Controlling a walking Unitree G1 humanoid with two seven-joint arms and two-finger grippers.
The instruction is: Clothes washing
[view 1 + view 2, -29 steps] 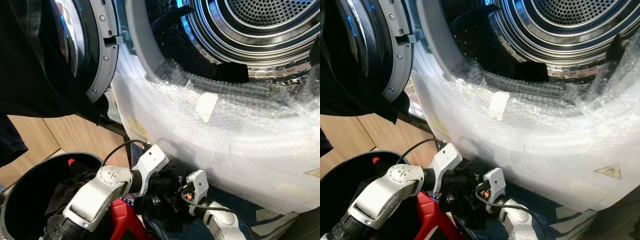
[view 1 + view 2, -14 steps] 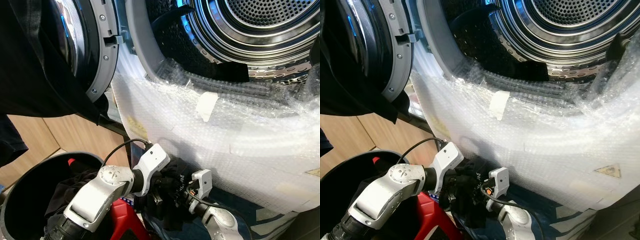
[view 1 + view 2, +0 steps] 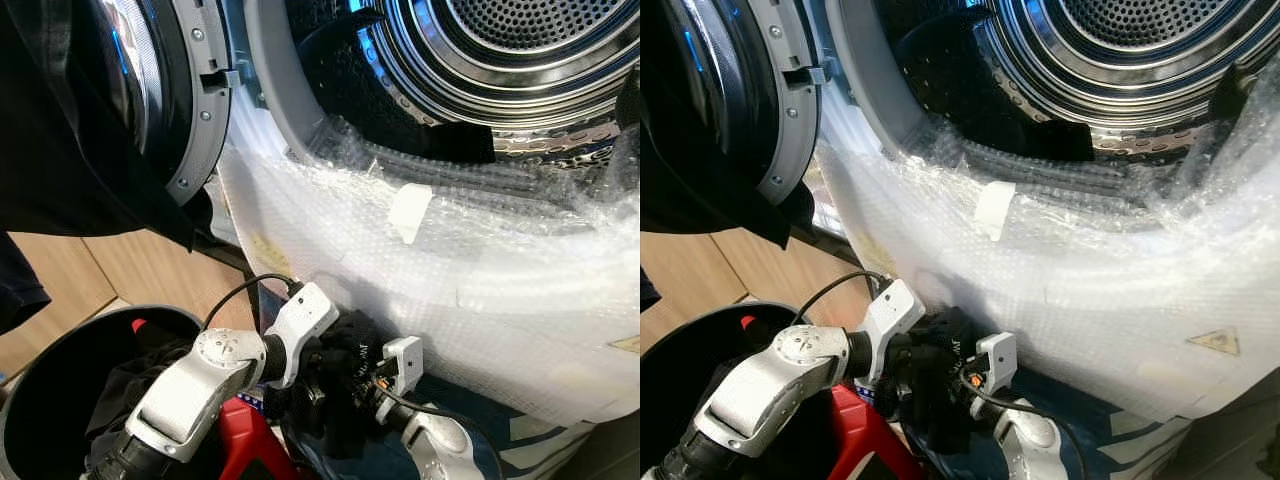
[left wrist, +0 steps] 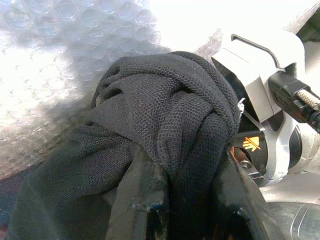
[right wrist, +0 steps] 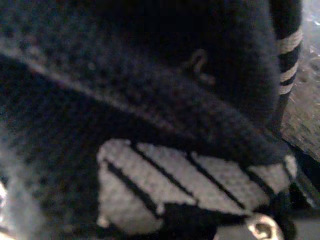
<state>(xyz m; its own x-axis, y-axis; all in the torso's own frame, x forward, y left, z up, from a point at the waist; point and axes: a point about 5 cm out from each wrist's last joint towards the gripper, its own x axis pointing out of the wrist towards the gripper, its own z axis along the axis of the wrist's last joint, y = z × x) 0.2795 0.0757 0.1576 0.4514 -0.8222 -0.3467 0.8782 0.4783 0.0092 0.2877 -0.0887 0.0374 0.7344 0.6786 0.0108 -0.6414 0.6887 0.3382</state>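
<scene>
Both arms are low down, close together, just in front of the washer (image 3: pixel 520 290), which is wrapped in bubble wrap. Between them is a dark cloth (image 3: pixel 345 385), bunched up in a ball.

The left tool (image 4: pixel 175 210) has its two black fingers pinched shut on the cloth. In the left wrist view the mesh folds bulge up over the fingers. The right tool (image 3: pixel 365 385) is pushed right into the same cloth from the other side. I think it grips the cloth too, but its view is dark and blurry with black knit and white stripes, so I cannot tell if its fingers are open or shut.

From the cloth, the open drum (image 3: pixel 530 60) lies up at about 1 o'clock, well apart and much higher. The grey lip of the washer stands in between. So the cloth has to go up and over that lip, then in. The right arm is on the drum's side, so it looks nearer.

The bin (image 3: pixel 60 390) with more dark clothes sits at 9 o'clock from the tools. The door (image 3: pixel 170 100) swings open at 11 o'clock.
</scene>
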